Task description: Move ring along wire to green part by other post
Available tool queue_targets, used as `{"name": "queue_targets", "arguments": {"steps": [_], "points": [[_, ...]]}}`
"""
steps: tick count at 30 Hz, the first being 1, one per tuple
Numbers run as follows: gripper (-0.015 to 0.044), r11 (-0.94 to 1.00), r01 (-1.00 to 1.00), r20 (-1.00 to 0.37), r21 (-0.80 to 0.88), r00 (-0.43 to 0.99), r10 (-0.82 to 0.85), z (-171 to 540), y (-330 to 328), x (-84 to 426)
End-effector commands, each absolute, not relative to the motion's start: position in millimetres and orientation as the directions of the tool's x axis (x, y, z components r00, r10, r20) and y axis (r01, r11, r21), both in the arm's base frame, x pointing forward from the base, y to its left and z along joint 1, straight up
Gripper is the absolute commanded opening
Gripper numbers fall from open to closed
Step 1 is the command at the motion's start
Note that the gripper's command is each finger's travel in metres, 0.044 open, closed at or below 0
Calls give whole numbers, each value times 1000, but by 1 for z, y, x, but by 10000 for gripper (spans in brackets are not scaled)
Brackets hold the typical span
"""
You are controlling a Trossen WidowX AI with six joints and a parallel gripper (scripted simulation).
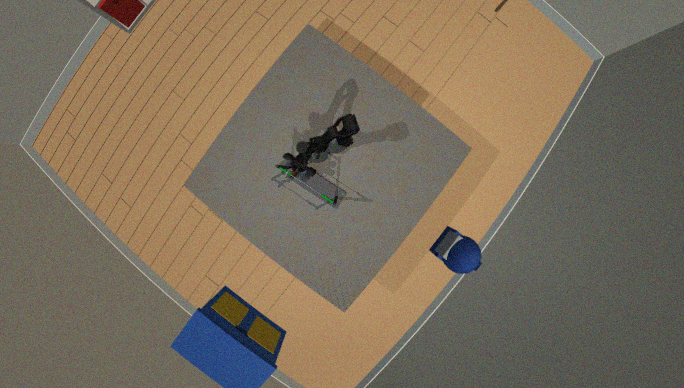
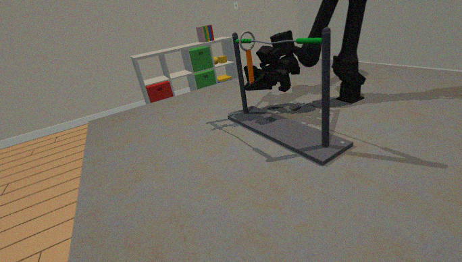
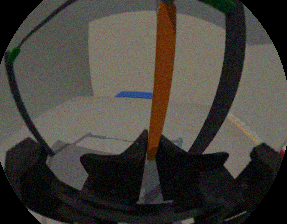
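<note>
The grey ring (image 2: 247, 32) is around the wire by the far post (image 2: 240, 78). In the exterior view the wire passes near the ring's middle, at the inner end of the far green part (image 2: 243, 40) (image 1: 285, 170). The orange handle (image 2: 250, 66) (image 3: 164, 60) hangs down from the ring. My gripper (image 2: 250, 84) (image 3: 150, 132) is shut on the handle's lower end, below the wire. The thin grey wire (image 2: 269, 42) runs to the other green part (image 2: 308, 40) (image 1: 327, 198) (image 3: 13, 55) at the near post (image 2: 325, 92). The ring's exact clearance from the wire is unclear.
The grey base (image 2: 289, 136) joins both posts on the mat (image 2: 170, 177). The far post shows close to the right of the handle in the wrist view (image 3: 235, 60). The arm (image 1: 322, 141) reaches in from behind the wire. A shelf (image 2: 163, 49) stands in the background.
</note>
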State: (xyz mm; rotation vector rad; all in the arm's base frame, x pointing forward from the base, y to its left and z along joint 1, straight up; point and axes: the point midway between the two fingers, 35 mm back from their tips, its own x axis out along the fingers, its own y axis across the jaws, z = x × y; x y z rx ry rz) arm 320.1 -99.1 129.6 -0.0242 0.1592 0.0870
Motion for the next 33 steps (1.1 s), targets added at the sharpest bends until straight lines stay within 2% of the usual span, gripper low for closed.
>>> {"name": "queue_targets", "arguments": {"steps": [1,16,33], "points": [[-150,996,-88,-162,-17,983,84,129,-95,319],[-150,996,-91,-247,-17,965,84,130,-83,308],[-150,994,-98,-251,-38,964,85,130,-68,306]]}}
